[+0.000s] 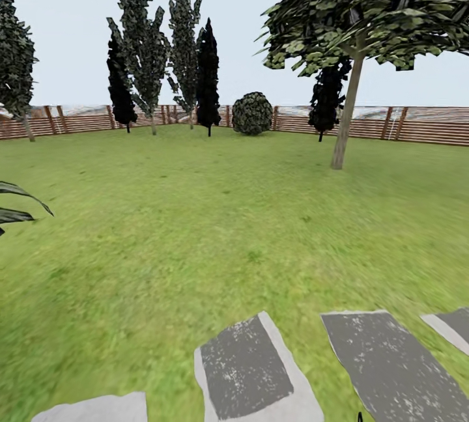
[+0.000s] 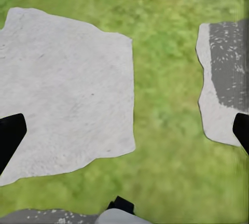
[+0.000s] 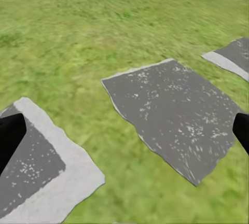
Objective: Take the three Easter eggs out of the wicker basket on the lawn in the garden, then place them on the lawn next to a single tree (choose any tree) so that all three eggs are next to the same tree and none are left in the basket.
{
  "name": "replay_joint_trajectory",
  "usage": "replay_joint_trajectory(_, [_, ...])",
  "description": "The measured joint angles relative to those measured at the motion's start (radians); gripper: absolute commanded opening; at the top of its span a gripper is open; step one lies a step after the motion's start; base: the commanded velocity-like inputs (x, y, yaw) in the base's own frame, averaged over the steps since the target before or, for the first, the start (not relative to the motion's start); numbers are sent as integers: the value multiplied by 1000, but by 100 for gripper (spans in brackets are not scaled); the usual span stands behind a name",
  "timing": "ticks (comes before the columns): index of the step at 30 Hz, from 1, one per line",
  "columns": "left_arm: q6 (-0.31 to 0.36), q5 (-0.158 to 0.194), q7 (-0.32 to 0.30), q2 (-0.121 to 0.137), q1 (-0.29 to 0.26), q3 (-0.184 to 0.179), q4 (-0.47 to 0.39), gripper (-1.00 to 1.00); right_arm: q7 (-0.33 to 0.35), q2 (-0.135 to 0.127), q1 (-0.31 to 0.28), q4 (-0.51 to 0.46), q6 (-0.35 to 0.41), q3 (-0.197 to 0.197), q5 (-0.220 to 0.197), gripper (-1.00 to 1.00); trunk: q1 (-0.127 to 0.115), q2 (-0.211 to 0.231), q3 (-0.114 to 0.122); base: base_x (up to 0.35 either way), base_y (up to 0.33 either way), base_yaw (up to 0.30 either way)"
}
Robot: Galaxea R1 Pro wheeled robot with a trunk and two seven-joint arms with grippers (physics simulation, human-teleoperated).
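From the head we look forward across the lawn (image 1: 195,213) toward the broad-crowned tree (image 1: 345,116) and fence (image 1: 423,124). Both wrist cameras hang close above the grey paving slabs (image 1: 251,363) near us, which the head view shares.

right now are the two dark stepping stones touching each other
Apart. The right wrist view shows a strip of grass between the near stone and the far stone; the head view shows the same gap.
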Motion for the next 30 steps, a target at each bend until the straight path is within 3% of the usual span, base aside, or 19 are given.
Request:
replay_joint_trajectory(9, [0,0,0,0,1,0,0,100,0,0,0,0,-1,0,0,100,0,0,0,303,-177,0])
replay_joint_trajectory(30, [-2,0,0,0,1,0,0,100,0,0,0,0,-2,-1,-1,100,0,0,0,320,-31,0])
